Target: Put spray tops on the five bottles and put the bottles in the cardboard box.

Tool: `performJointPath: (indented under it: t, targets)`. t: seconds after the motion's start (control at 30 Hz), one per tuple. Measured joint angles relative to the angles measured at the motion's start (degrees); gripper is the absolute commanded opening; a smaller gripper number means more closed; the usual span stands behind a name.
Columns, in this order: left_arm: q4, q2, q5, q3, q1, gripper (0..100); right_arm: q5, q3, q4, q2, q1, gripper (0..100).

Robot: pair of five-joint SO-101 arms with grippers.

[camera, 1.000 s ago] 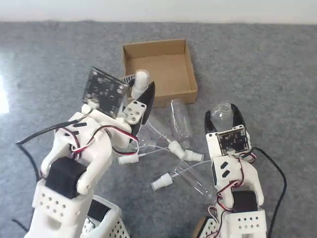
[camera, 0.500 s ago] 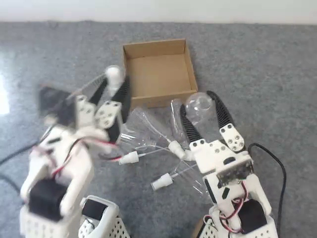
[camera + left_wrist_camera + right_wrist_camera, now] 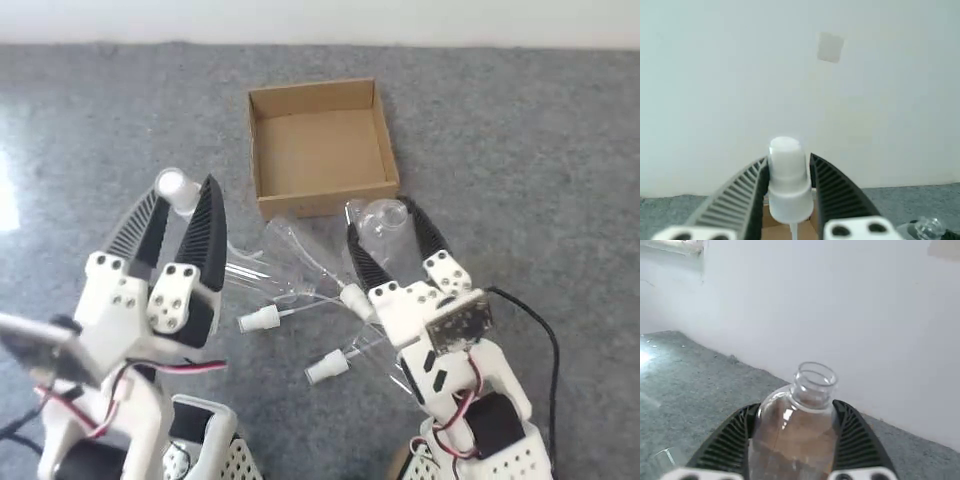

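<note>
Right wrist view: right end effector (image 3: 796, 409) pinched an uncapped clear bottle (image 3: 799, 432) by its body, above the worktop (image 3: 520, 150). Left end effector (image 3: 787, 161) clamped a spray top (image 3: 788, 182). Bottle probably light, slick and squashable, best held below the shoulder.

Your two arms are white printed plastic shells (image 3: 112, 318) with small dark screw heads (image 3: 167, 298). You have a black ribbed-finger left gripper (image 3: 183, 188) and a matching black ribbed-finger right gripper (image 3: 383, 218). Red, white and black servo wires (image 3: 185, 367) are exposed. A thin black cable (image 3: 552, 385) runs beside the right arm.
</note>
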Motion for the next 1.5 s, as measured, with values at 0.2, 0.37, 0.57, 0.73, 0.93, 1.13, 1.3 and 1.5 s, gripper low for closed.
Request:
performJointPath:
  t: [0.2, 0.37, 0.57, 0.73, 0.93, 1.13, 1.3, 1.5]
  targets:
    - [-1.14, -2.99, 0.35, 1.67, 0.00, 1, -0.18, 3.96, 0.00, 0.00, -5.89, 0.7]
    - [-1.14, -4.75, 0.53, 1.67, 0.00, 1, 5.89, 7.30, 0.00, 0.00, -8.62, 0.7]
    - [-1.14, -7.21, 0.53, 1.67, 0.00, 1, 13.19, 10.02, 0.00, 0.00, -12.66, 0.7]
    - [-0.97, -8.00, 0.53, 1.67, 0.00, 1, 16.70, 10.37, 0.00, 0.09, -13.45, 0.7]
    - [-0.97, -9.67, 0.53, 1.67, 0.00, 1, 17.14, 10.37, 0.00, 0.09, -13.27, 0.9]
    - [0.00, -10.02, 0.53, 1.67, 0.00, 1, 17.23, 10.37, 0.00, 0.09, -13.27, 0.9]
    - [0.18, -10.02, 0.53, 1.67, 1.05, 1, 17.41, 10.37, 0.00, 0.09, -14.07, 0.9]
    - [0.18, -10.02, 0.53, 3.60, 6.24, 1, 17.41, 10.73, -1.23, 0.09, -15.12, 0.9]
